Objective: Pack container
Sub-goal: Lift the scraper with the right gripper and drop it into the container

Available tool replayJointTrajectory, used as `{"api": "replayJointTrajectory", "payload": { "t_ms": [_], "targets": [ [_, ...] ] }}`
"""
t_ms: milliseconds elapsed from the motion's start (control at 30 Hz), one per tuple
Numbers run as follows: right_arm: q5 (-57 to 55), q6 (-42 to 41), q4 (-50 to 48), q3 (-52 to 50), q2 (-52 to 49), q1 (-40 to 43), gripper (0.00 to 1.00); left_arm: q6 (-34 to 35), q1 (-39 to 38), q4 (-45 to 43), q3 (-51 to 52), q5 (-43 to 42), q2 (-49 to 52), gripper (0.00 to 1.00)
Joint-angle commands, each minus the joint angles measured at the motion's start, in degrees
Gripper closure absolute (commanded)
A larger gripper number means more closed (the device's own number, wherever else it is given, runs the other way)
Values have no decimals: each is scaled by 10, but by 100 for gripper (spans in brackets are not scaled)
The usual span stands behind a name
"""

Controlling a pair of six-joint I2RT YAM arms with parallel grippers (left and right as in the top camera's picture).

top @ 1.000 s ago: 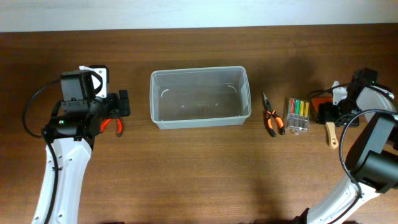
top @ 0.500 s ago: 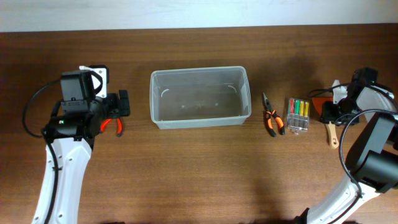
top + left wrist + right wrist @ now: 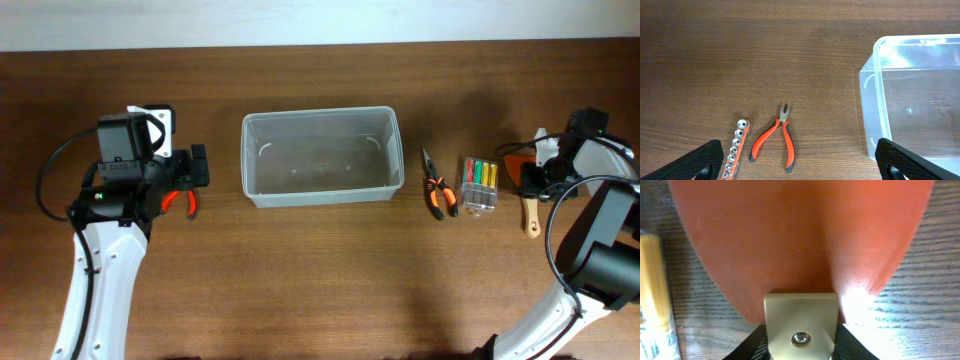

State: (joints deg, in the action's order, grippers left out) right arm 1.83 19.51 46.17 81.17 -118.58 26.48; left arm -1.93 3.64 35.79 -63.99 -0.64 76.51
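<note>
The container (image 3: 246, 165) sits open-topped in the middle of the brown wooden table (image 3: 320, 290), a little toward the far edge, with its long sides running left to right.

My left gripper (image 3: 196, 167) is near its left end but clear of it. The 2 fingers are spread wide and hold nothing. In my left wrist view the tub's near corner fills the right side. On the wood between my fingertips lie the red-handled pliers (image 3: 781, 140), handles splayed toward me and nose pointing away. Just beside them on the left, not touching, is an orange socket rail (image 3: 734, 151) with a row of shiny sockets.

On the other side of the tub, a second pair of orange-and-black pliers (image 3: 436, 192) lies near its right end. Just beyond them is a clear case of coloured bits (image 3: 479, 183).

Further right, my right gripper (image 3: 527, 180) is down at the table. It is by a scraper with an orange-brown blade and a wooden handle (image 3: 534, 216).

My right wrist view is pressed very close. An orange-red blade (image 3: 800, 240) fills it, with a brass plate (image 3: 801, 330) and 1 screw at its base and a yellowish cylinder (image 3: 652, 285) at the left edge. From this I cannot tell whether those fingers are closed or apart.
</note>
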Motion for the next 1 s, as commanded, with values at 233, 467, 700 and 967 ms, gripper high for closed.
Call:
{"api": "replayJointTrajectory", "payload": {
  "t_ms": [233, 467, 700, 967],
  "targets": [
    [8, -5, 124, 130, 3, -3, 73, -9, -2, -1, -10, 4, 2, 1],
    [69, -5, 283, 330, 3, -42, 93, -9, -2, -1, -10, 4, 2, 1],
    [115, -2, 342, 511, 3, -176, 96, -9, -2, -1, -10, 4, 2, 1],
    [115, 161, 298, 523, -6, -382, 96, -9, -2, -1, -10, 4, 2, 1]
  ]
}}
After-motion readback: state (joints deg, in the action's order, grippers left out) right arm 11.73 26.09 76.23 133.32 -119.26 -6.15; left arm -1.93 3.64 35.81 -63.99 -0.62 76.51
